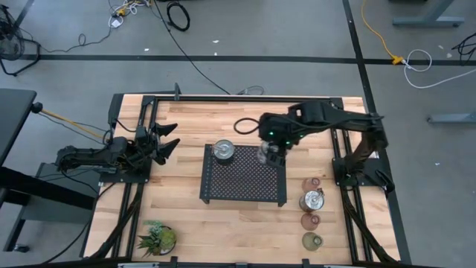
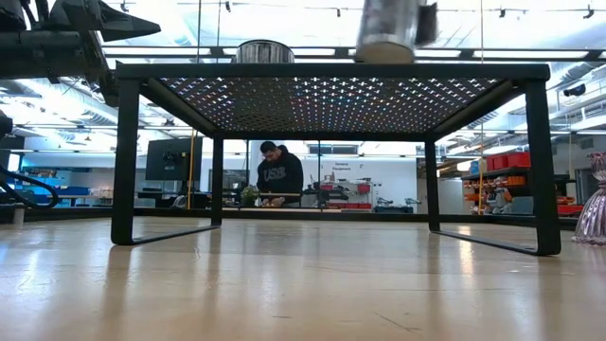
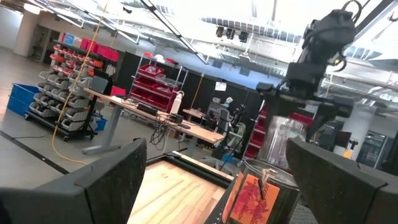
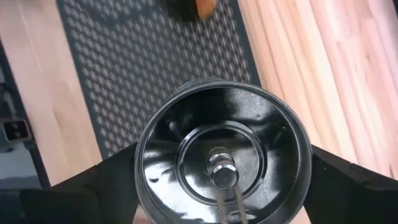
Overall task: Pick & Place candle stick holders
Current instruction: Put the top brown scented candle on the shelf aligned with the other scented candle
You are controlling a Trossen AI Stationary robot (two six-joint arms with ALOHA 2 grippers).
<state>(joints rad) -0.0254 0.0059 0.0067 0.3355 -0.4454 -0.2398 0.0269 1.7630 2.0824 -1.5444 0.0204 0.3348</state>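
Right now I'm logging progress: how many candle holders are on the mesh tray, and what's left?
Done: one silver candle holder stands on the black mesh tray. In hand: the right claw holds a second silver holder over the tray's far right corner. Left: a silver holder and three small glass ones lined up on the table right of the tray. The left claw waits open.

The light wooden table [image 1: 186, 216] carries a black mesh tray [image 1: 244, 179] near its middle, standing on four legs. One silver holder [image 1: 223, 150] sits on the tray's far left corner. Right of the tray, four holders stand in a row on the wood: pinkish [image 1: 311, 184], silver [image 1: 312, 200], pinkish-brown [image 1: 309, 221], greenish [image 1: 311, 241]. A small potted plant [image 1: 158, 238] stands at the near left corner.
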